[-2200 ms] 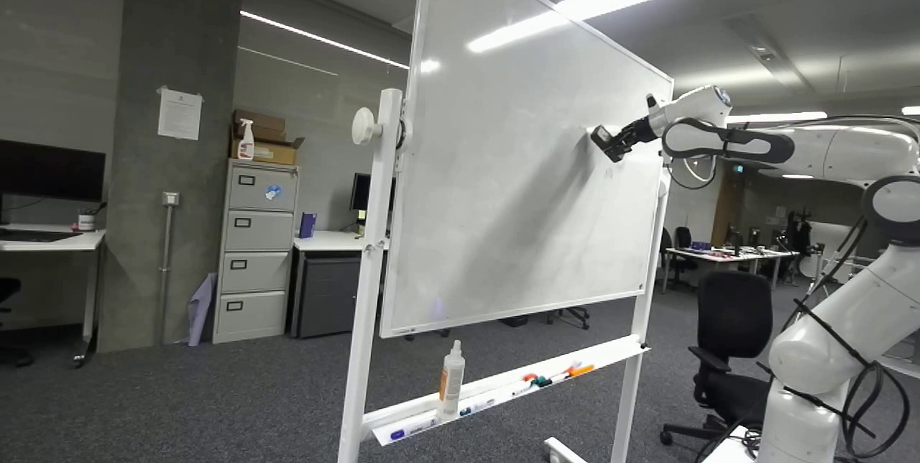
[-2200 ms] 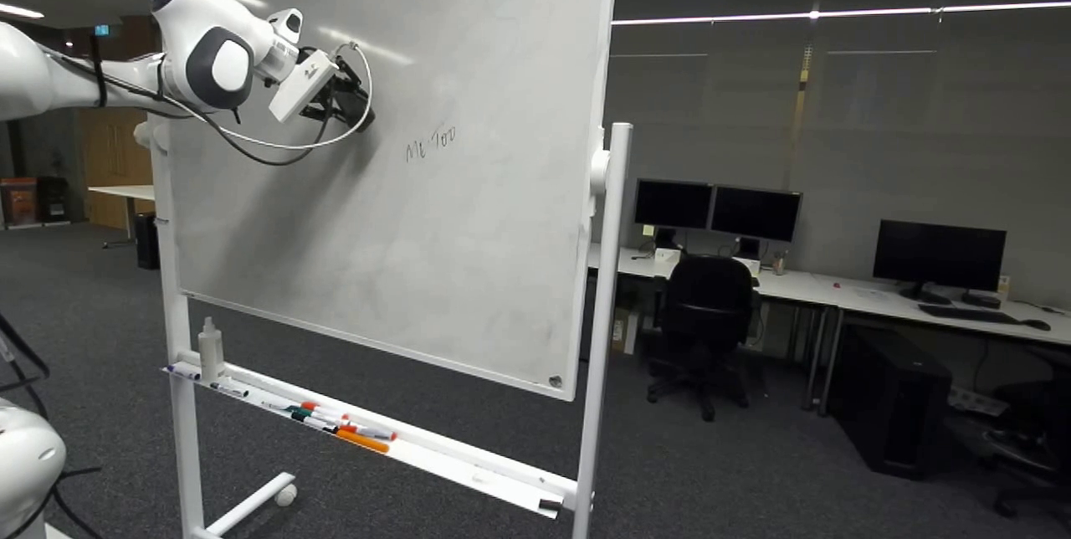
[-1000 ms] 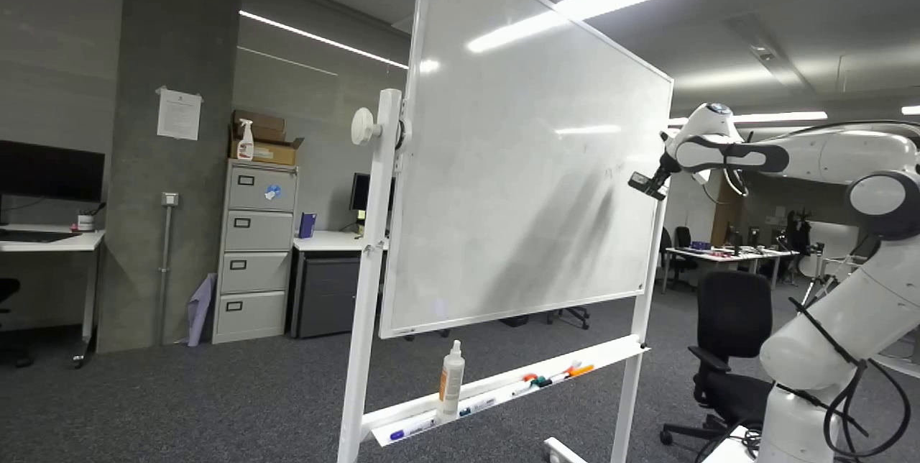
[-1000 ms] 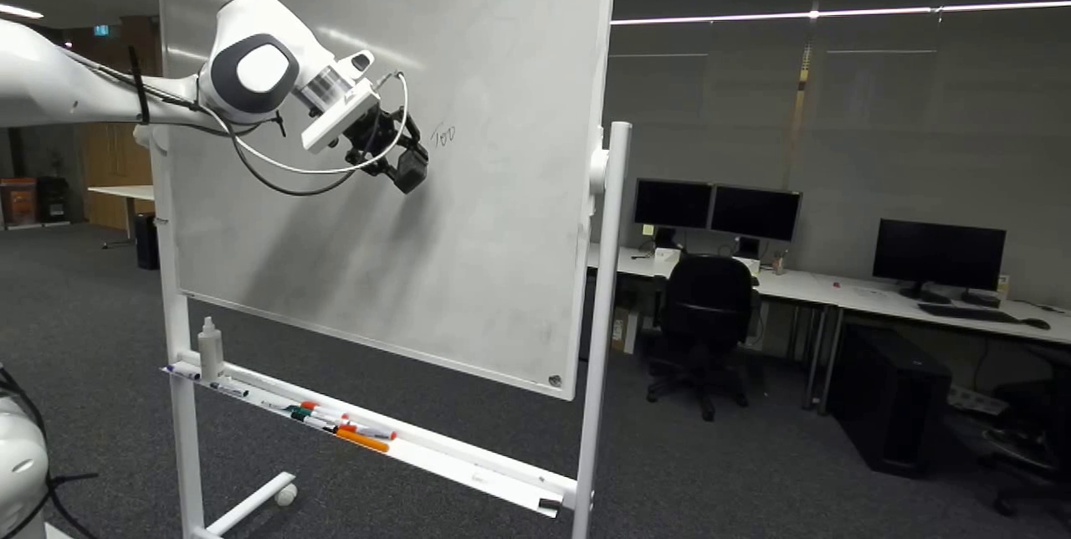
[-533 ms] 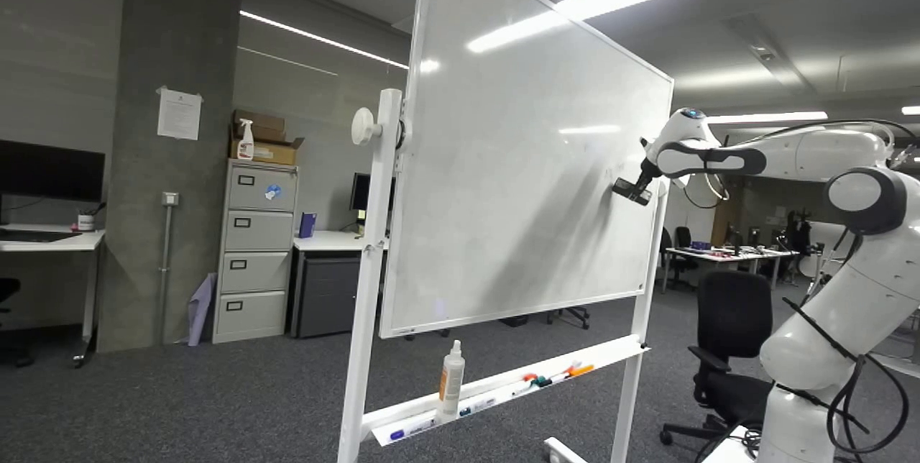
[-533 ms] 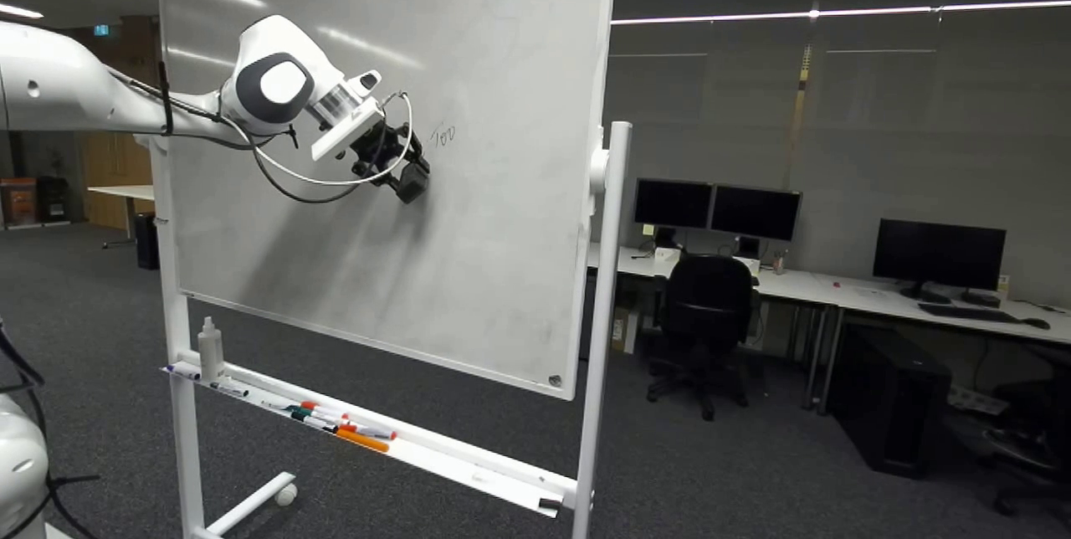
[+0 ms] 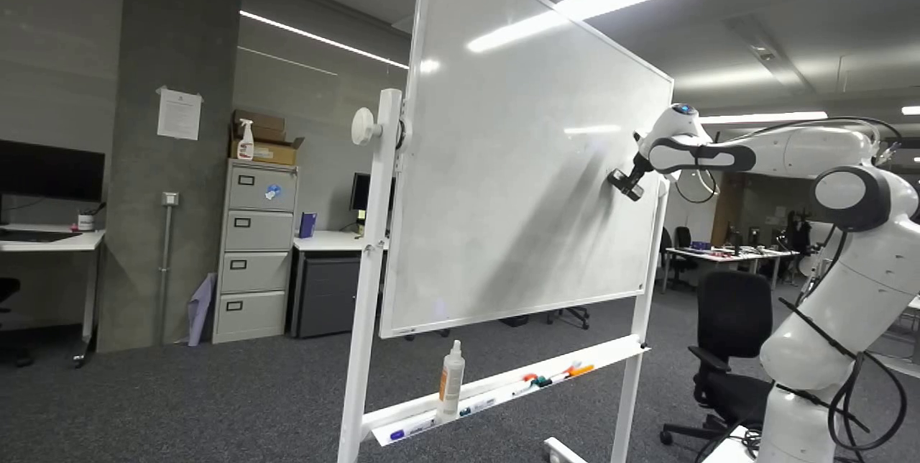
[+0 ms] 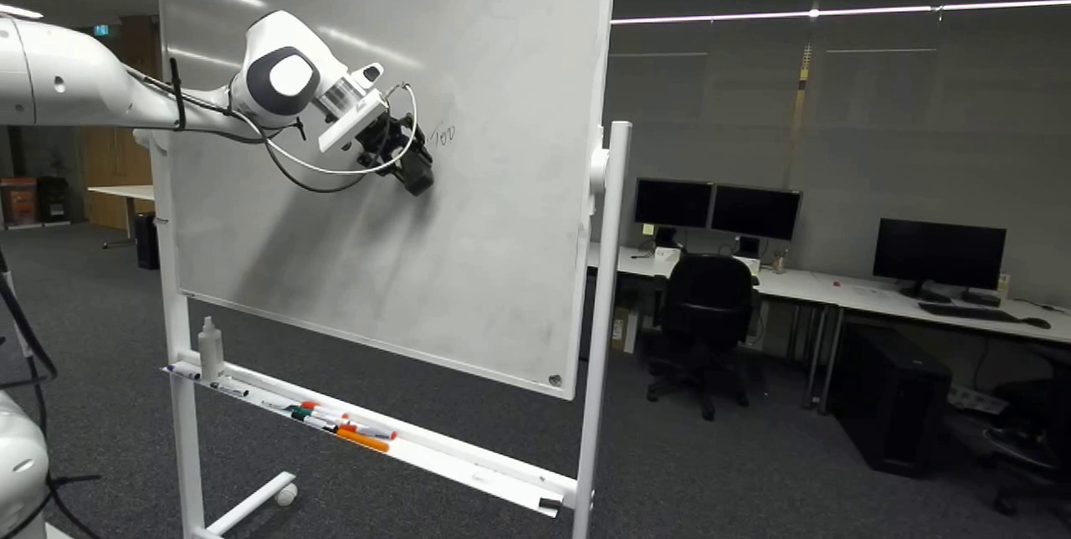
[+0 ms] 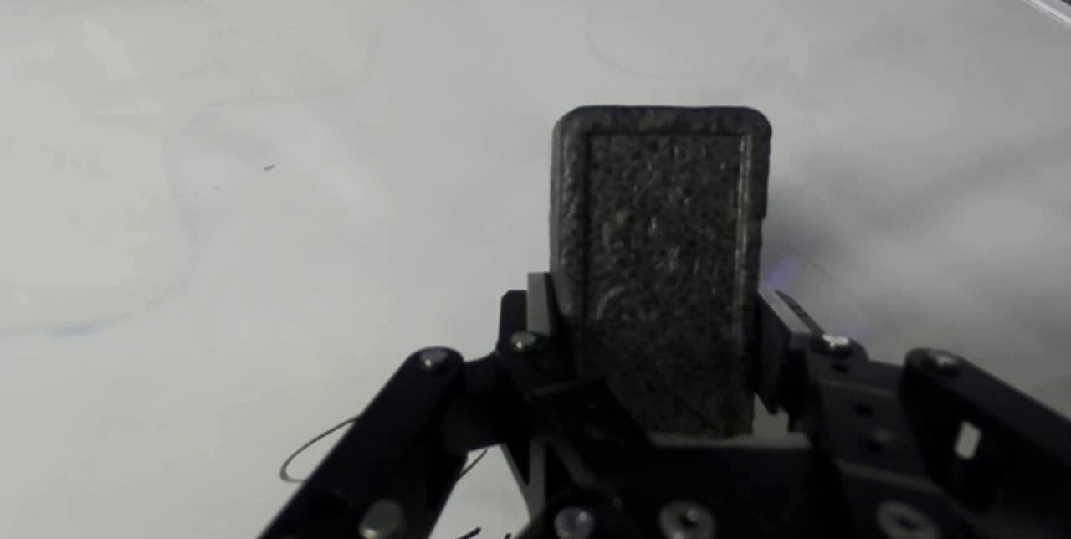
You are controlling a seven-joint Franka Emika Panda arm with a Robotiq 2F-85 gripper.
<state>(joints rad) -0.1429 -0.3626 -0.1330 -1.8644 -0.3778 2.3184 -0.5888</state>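
My gripper is shut on a dark, speckled, block-shaped eraser, one finger on each long side. The eraser also shows in both exterior views. It is at or very near the face of a large whiteboard; I cannot tell whether it touches. Black handwriting reading "TOO" is just up and right of the gripper in an exterior view. Any writing to its left is hidden behind the gripper. In the wrist view, black strokes show beside and below the fingers.
The whiteboard stands on a white wheeled frame. Its lower tray bears a white bottle, several markers and an orange marker. A black chair stands by the arm's base. Cables loop along the arm.
Over two seconds the gripper with the eraser has moved down and across the board to the handwriting, now covering where "ME" showed. In the last half second it has shifted slightly up.
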